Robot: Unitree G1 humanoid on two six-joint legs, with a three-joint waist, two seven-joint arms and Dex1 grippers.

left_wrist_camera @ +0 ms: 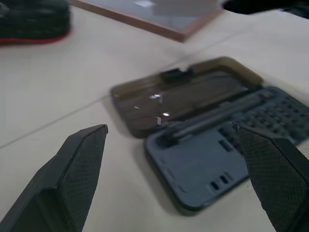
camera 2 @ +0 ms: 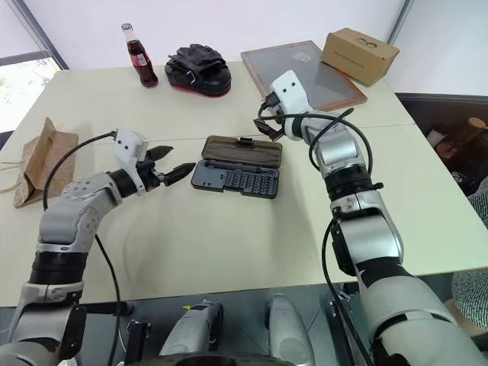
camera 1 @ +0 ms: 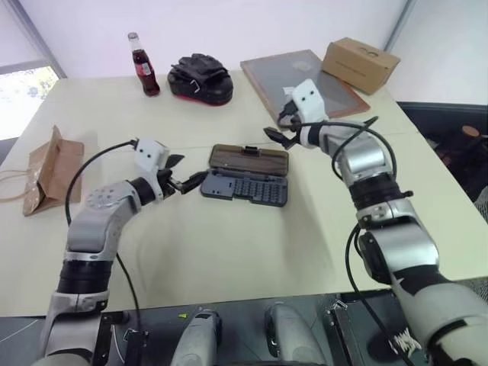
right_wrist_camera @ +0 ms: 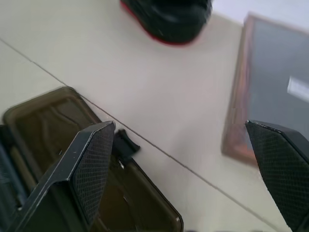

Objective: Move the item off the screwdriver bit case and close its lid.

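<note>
The small brown paper bag (camera 1: 49,171) lies at the table's far left edge, well apart from the screwdriver bit case (camera 1: 245,187). That dark grey case sits mid-table with its tray of bits exposed. Its smoky-brown lid (camera 1: 249,159) is folded flat on the far side, black latch tab (camera 1: 249,150) on its far edge. My left gripper (camera 1: 183,175) hovers open just left of the case, pointing at it, with nothing between its fingers. My right gripper (camera 1: 280,134) hangs open above the lid's far right corner. The left wrist view shows tray (left_wrist_camera: 203,169) and lid (left_wrist_camera: 183,99) ahead.
Along the far edge stand a cola bottle (camera 1: 143,65), a black glove-like bundle on a red base (camera 1: 200,78), a wood-framed grey board (camera 1: 301,80) and a cardboard box (camera 1: 360,63). Bare tabletop lies in front of the case.
</note>
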